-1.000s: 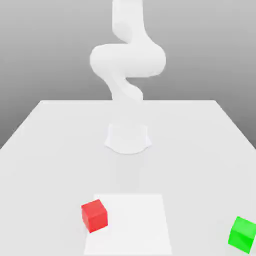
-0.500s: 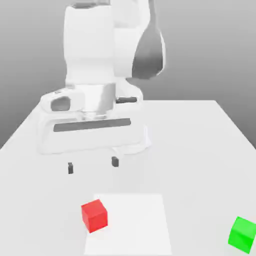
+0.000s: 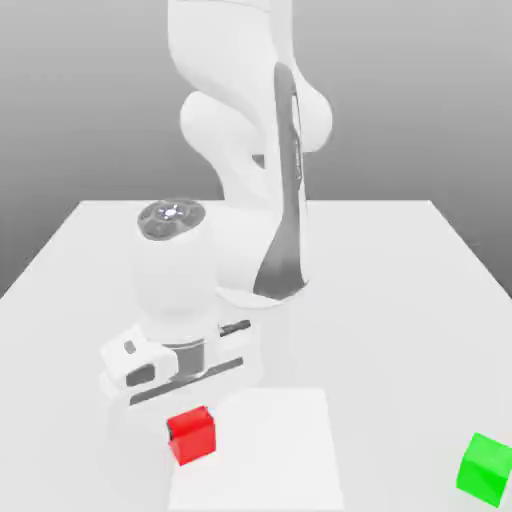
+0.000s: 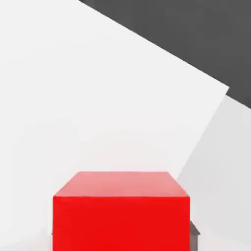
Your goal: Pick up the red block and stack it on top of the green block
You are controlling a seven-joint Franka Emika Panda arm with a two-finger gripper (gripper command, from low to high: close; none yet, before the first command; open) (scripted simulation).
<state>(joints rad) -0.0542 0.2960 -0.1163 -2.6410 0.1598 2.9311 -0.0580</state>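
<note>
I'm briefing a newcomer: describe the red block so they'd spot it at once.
Start at the white table and find the arm's hand, lowered near the front edge. The red block sits right beneath it, a small plain cube; the green block stands far off toward the exterior view's right.

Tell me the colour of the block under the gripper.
Bright red block, plain matte; clearest in the hand view.

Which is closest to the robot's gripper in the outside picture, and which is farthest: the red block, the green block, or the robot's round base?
1. The red block: right under the gripper, between its fingers.
2. The robot's round base: behind the gripper, toward the table's middle.
3. The green block: far off at the exterior view's right, near the table's front edge.
</note>
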